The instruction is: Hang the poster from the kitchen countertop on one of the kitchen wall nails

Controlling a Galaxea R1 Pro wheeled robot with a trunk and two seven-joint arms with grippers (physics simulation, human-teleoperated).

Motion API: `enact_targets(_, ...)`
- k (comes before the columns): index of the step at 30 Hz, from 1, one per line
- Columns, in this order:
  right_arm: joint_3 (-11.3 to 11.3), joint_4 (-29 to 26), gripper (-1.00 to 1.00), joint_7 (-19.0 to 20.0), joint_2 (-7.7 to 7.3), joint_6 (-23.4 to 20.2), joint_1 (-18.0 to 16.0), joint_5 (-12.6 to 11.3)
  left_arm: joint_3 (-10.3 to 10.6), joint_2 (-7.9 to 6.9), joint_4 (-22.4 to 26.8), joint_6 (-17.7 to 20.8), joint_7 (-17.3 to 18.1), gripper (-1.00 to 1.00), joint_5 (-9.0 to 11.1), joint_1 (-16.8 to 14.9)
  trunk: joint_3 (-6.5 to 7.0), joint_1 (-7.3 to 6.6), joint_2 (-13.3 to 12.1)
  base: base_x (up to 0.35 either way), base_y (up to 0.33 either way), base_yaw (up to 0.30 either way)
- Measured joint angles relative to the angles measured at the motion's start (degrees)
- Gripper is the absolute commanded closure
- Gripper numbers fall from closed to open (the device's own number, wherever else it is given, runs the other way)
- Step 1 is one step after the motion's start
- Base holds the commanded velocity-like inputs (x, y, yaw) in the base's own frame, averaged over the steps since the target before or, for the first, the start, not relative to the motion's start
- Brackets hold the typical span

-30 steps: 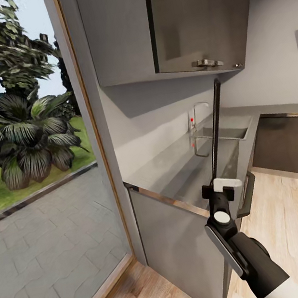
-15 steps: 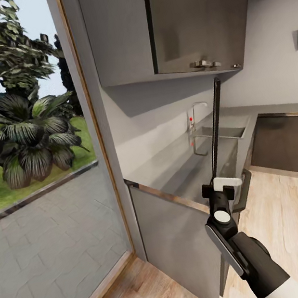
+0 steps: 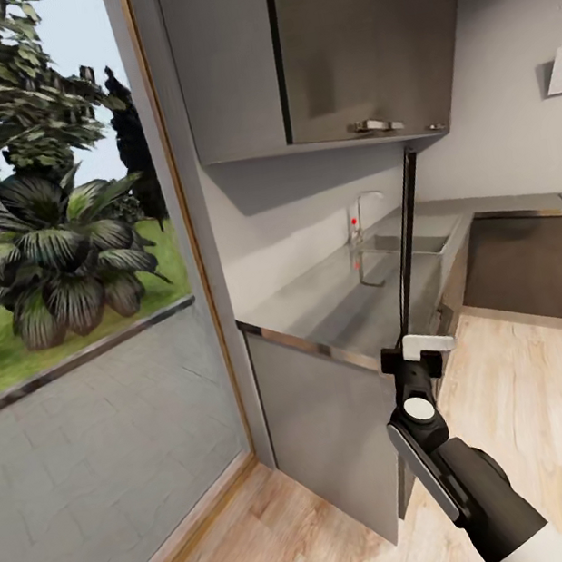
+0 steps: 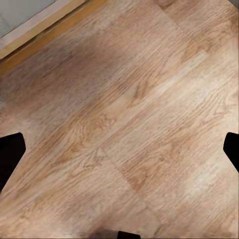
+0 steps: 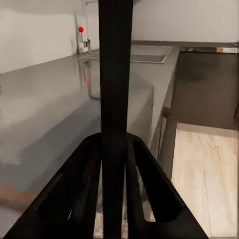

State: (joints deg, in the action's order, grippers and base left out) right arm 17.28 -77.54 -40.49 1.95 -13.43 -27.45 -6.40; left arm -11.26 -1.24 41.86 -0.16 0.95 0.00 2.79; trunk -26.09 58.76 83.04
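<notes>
My right gripper (image 3: pixel 417 351) is shut on the lower edge of the poster (image 3: pixel 408 240), holding it upright. I see the poster edge-on, as a thin black strip, so its artwork is hidden. In the right wrist view the poster (image 5: pixel 115 74) stands as a dark bar between the two fingers of the right gripper (image 5: pixel 114 144). Behind it runs the shiny grey kitchen countertop (image 3: pixel 322 306), with the sink (image 3: pixel 408 245) and slim tap (image 3: pixel 357 212). My left gripper (image 4: pixel 119 152) is open over bare wood floor, holding nothing.
A grey wall cabinet (image 3: pixel 322 43) hangs over the countertop (image 5: pixel 45 114). A tall glass door (image 3: pixel 82 353) at the left looks onto paving and plants. Dark lower cabinets (image 3: pixel 526 261) line the far right. Wood floor (image 3: pixel 521 386) stretches along the counter front.
The whole view has shifted a little, so the camera has moved; the counter end now sits slightly further off. The poster stays upright in the right gripper.
</notes>
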Motion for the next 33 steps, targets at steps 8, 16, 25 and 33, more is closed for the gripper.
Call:
enact_targets(8,0.0,0.0,1.00,0.0,0.00,0.1,0.0,0.0,0.0,0.00,0.0,0.0,0.0,-1.00,0.0,0.0,0.00,0.00,0.0,-0.320,0.000,0.000)
enact_targets(16,0.0,-0.1,1.00,0.0,0.00,0.1,0.0,0.0,0.0,0.03,0.0,0.0,0.1,-1.00,0.0,0.0,0.00,0.00,0.0,-0.320,0.000,0.000)
enact_targets(25,0.0,-0.1,1.00,0.0,0.00,0.1,0.0,0.0,0.0,0.02,0.0,0.0,0.0,-1.00,0.0,0.0,0.00,0.00,0.0,-0.320,0.000,0.000)
enact_targets(33,0.0,-0.1,1.00,0.1,-0.10,0.1,0.0,0.0,0.0,0.07,0.0,0.0,0.1,-1.00,0.0,0.0,0.00,0.00,0.0,-0.320,0.000,0.000)
